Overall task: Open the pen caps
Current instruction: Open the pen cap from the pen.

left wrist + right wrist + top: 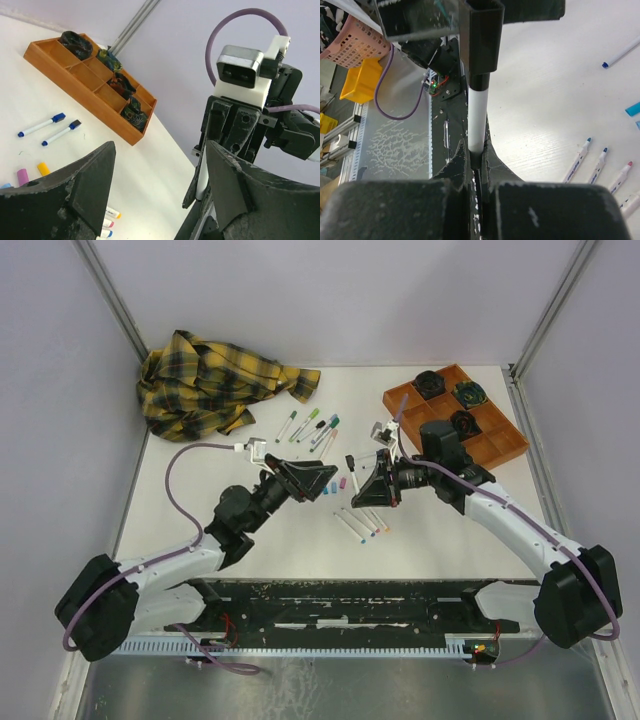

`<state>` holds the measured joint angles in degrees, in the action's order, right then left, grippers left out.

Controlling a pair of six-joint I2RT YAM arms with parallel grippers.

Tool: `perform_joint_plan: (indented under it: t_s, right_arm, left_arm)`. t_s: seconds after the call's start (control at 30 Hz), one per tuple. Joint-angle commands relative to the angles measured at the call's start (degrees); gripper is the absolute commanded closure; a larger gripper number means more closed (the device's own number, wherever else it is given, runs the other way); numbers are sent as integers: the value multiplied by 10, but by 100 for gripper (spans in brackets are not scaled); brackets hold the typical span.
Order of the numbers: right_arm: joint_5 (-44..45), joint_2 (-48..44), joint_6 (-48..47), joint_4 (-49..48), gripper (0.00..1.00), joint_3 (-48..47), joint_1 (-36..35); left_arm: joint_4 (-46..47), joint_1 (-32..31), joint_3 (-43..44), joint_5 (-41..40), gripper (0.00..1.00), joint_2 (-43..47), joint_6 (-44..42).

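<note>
Just illegible print on several white pens

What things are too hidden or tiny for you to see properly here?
- Right wrist view: the pen has its lower end hidden between the shut fingers of the right gripper.
- Top view: the pen caps are too small to see in detail.
- Left wrist view: some of the other pens are cut off by a finger of the left gripper.
</note>
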<state>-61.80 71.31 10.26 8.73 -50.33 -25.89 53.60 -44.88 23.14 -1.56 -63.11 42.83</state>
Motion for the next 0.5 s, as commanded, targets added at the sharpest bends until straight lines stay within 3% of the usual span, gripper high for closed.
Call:
perform_joint_plan:
  t_s: [0.0, 0.23, 0.47]
  right_arm:
    - [6, -14, -64, 54, 100, -33, -3]
    - [13, -8, -83, 77, 100, -39, -9]
    - [18, -1, -101, 96, 100, -46, -19]
  left_arm:
    - [-68, 40, 49, 143, 21, 13, 36]
    - [-65, 42, 76, 178, 22, -8, 53]
    - [-16, 42, 100, 218, 37, -68, 92]
